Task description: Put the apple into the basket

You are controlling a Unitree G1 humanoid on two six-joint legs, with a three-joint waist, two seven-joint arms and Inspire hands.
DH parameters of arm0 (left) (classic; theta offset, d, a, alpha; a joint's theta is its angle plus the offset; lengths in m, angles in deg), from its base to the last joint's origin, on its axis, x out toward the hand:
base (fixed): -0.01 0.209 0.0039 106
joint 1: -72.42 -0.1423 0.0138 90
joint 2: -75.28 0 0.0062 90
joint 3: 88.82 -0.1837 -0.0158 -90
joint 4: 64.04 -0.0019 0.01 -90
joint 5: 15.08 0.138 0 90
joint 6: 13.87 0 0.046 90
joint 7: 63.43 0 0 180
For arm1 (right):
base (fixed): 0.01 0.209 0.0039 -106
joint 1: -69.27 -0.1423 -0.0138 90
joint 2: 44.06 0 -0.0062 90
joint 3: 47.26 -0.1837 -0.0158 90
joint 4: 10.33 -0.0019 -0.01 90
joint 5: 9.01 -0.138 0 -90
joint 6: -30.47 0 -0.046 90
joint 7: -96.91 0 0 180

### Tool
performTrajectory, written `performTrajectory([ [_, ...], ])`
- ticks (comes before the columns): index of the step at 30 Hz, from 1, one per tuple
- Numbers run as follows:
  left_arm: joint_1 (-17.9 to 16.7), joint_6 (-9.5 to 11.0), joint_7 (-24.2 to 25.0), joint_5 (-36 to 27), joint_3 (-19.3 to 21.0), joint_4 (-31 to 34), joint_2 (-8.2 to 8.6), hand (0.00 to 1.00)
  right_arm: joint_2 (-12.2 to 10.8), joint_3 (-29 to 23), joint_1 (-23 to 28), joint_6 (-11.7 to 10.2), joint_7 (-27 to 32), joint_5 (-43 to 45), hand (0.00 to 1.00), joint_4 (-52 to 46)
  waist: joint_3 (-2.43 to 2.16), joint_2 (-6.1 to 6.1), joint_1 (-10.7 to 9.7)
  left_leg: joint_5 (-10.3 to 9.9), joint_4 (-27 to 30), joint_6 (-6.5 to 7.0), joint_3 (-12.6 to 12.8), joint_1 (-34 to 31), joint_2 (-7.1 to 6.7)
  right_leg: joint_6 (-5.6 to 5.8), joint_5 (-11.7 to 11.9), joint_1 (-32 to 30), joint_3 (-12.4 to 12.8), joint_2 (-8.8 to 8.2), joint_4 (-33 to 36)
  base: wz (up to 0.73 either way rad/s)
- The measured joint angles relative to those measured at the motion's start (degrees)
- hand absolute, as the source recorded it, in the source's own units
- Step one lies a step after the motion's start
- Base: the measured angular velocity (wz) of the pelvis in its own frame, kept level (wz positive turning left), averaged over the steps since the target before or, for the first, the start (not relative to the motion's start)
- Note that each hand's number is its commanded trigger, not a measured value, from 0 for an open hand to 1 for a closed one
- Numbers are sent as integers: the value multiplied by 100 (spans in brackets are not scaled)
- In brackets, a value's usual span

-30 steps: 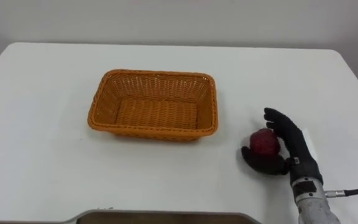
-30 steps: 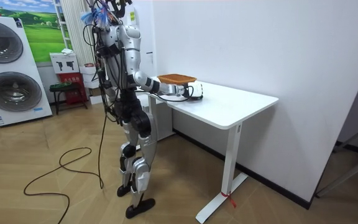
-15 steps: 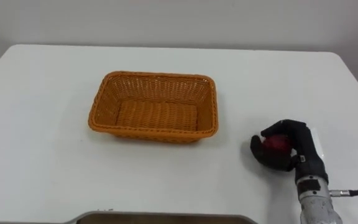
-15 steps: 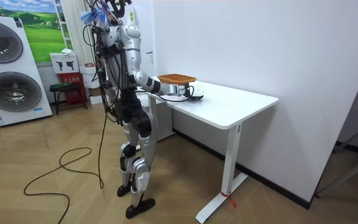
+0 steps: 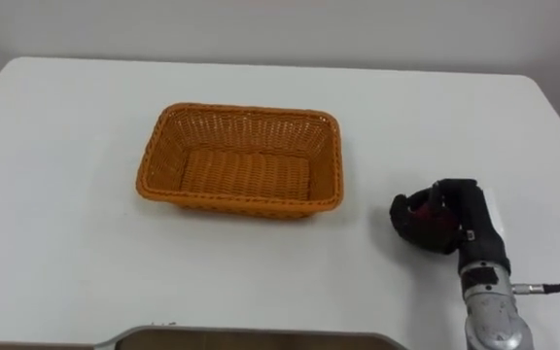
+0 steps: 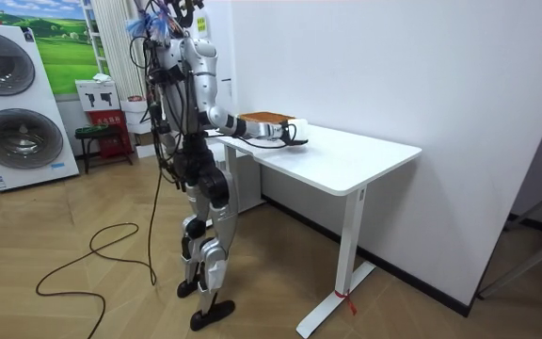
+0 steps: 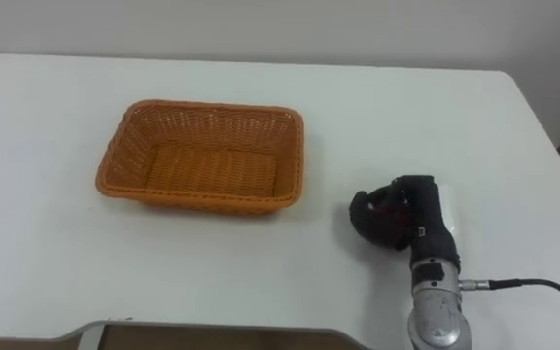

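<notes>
A red apple [image 5: 434, 219] sits inside my right hand [image 5: 467, 206], whose dark fingers and thumb are curled round it so that little red shows. The hand is at the right of the white table [image 5: 66, 224], to the right of and slightly nearer than the basket. The orange wicker basket [image 5: 241, 112] stands empty near the table's middle. In the room view I stand at the table's end with my right hand [image 6: 288, 133] reaching over the tabletop beside the basket [image 6: 263, 118].
The table's right edge [image 5: 552, 126] runs close beyond my right hand. Bare tabletop lies between hand and basket and all along the left. In the room view a washing machine [image 6: 17, 104] and a small stool [image 6: 97, 137] stand behind me.
My right hand's fingers have curled from straight beside the apple to wrapped round it. In the room view the hand now sits a little higher over the table.
</notes>
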Motion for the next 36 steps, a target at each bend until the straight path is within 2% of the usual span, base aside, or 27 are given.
performTrajectory([
  [9, -9, -4, -1, 13, -41, -21, -6, 0, 379, -7, -810, 45, 63, 22, 100, -591, 20, -3, 28, 1, -46, -2, -92, 98, -2, 1, 0, 95, -128, 2, -24, 4],
  [14, 76, -4, 8, 11, -40, -14, -9, 0, 387, 23, -919, 48, -34, 30, 100, -922, 22, -28, 216, 2, -40, -4, -159, 93, -2, 0, 0, 93, -125, 11, -35, 2],
  [16, 92, -13, 14, 11, -58, -13, -9, 0, 384, 66, -1023, 158, -133, 37, 100, -1071, 27, -20, 310, 2, -37, -4, -148, 83, -4, 0, 0, 74, -119, 9, -30, 0],
  [20, 112, -91, 73, 10, -83, -68, -19, 0, 380, 155, -1123, 206, -283, 40, 100, -1373, 27, -22, 398, 3, -29, -5, -151, 82, -2, 0, 0, 75, -118, 9, -26, 0],
  [28, 224, -112, 202, 15, -235, -70, -30, 0, 368, 764, -1417, 218, -749, 161, 100, -1489, 67, -135, 547, 13, -23, -19, -142, 65, 5, -1, 1, 31, -128, 12, -27, 0],
  [29, 238, -112, 210, 15, -255, -70, -29, 0, 367, 807, -1417, 218, -793, 159, 57, -1498, 64, -139, 567, 13, -16, -19, -142, 42, 5, -3, 2, 15, -129, 12, -24, 0],
  [30, 270, -113, 238, 15, -305, -70, -28, 0, 363, 877, -1418, 219, -870, 176, 0, -1525, 56, -151, 604, 13, -5, -19, -140, -9, 4, -9, 6, 3, -128, 10, -18, 0],
  [36, 294, -113, 379, 12, -303, -70, -75, 0, 282, 1251, -1419, 224, -1224, 419, 0, -1742, 66, -127, 654, 13, 88, -18, -166, -112, 1, -11, 16, -41, -139, 11, -19, 2],
])
